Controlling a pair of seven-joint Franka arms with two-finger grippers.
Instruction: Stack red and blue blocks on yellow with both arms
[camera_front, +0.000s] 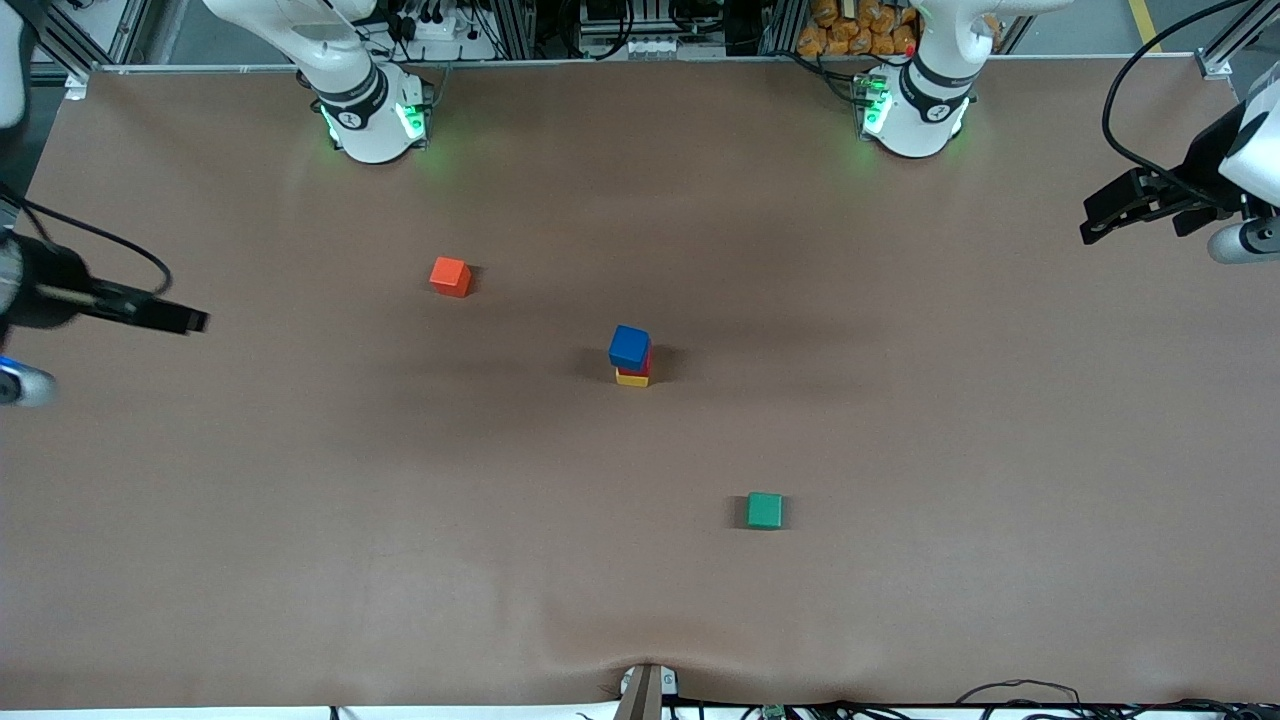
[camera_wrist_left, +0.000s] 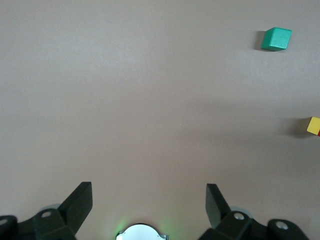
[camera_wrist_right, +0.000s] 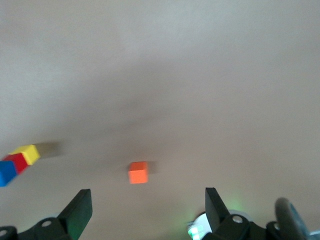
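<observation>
— Where are the cubes?
— Frame centre: matte blue cube (camera_front: 629, 346) on red cube (camera_front: 640, 366) on yellow cube (camera_front: 631, 379).
— The grippers?
— Left gripper (camera_front: 1100, 222) at the frame's right edge, right gripper (camera_front: 185, 321) at its left edge, fingers wide, holding nothing.

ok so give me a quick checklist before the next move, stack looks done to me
1. Stack order: blue block on red block on yellow block - ok.
2. Stack alignment: blue looks slightly offset from the cubes below - cannot tell if it is stable.
3. Left hand: open, empty, up over the left arm's end of the table - ok.
4. Right hand: open, empty, over the right arm's end - ok.
5. Orange-red cube and green cube: apart from the stack, untouched on the table - ok.
</observation>
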